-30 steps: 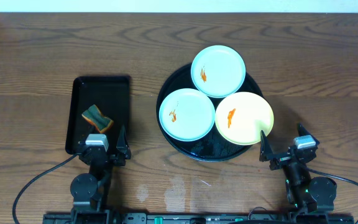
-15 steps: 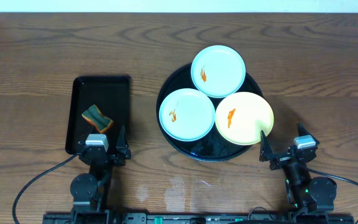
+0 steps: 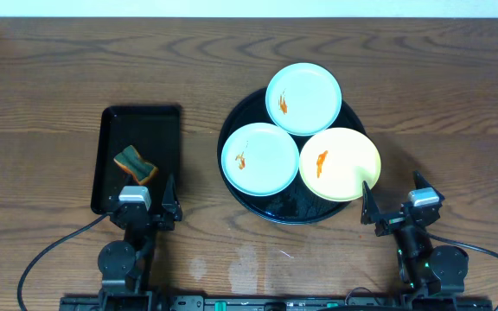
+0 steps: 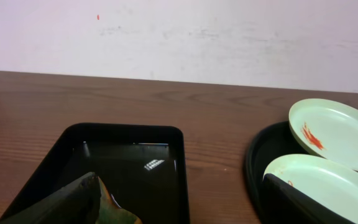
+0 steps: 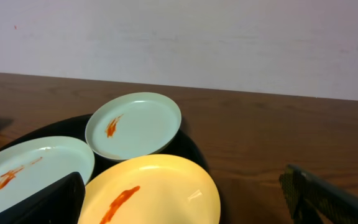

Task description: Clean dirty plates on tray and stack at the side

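Note:
Three plates lie on the round black tray [image 3: 284, 212]. One mint-blue plate [image 3: 303, 86] is at the back, another mint-blue plate [image 3: 260, 158] at the left, and the yellow plate [image 3: 340, 164] at the right. Each has an orange smear. My left gripper [image 3: 145, 192] is open and empty at the near end of the rectangular tray. My right gripper [image 3: 393, 197] is open and empty, just near-right of the yellow plate [image 5: 160, 186]. The right wrist view also shows both mint plates [image 5: 135, 124] [image 5: 36, 165]. The left wrist view shows the two mint plates [image 4: 337, 134] [image 4: 322, 186].
A small rectangular black tray [image 3: 141, 130] at the left holds a green and orange sponge [image 3: 135, 164], which sits just ahead of my left gripper [image 4: 182, 211] in the left wrist view [image 4: 114, 211]. Bare wooden table lies around both trays.

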{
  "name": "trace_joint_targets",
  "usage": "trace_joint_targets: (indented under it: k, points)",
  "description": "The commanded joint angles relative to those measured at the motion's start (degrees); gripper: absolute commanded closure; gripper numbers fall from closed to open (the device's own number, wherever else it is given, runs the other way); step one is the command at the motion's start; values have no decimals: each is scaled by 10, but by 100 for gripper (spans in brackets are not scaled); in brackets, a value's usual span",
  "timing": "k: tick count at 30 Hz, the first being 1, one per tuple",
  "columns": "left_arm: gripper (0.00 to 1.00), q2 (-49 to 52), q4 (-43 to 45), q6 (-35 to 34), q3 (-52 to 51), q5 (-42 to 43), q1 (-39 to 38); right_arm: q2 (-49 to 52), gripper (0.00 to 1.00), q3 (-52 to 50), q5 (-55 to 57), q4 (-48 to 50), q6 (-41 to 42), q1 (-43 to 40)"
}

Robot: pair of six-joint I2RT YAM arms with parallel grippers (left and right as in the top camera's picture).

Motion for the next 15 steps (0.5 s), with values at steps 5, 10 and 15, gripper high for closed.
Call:
trace_joint_targets:
  k: [5,10,15]
  points:
    - [18,-4,-16,11,-7,9,-1,-2,1,-2,5,-1,-6,-5]
    - [18,-4,-6,-106,-7,193,-2,-2,1,-2,5,-1,-6,-5]
    - [18,-4,42,-180,-7,322,-1,-2,1,-2,5,-1,-6,-5]
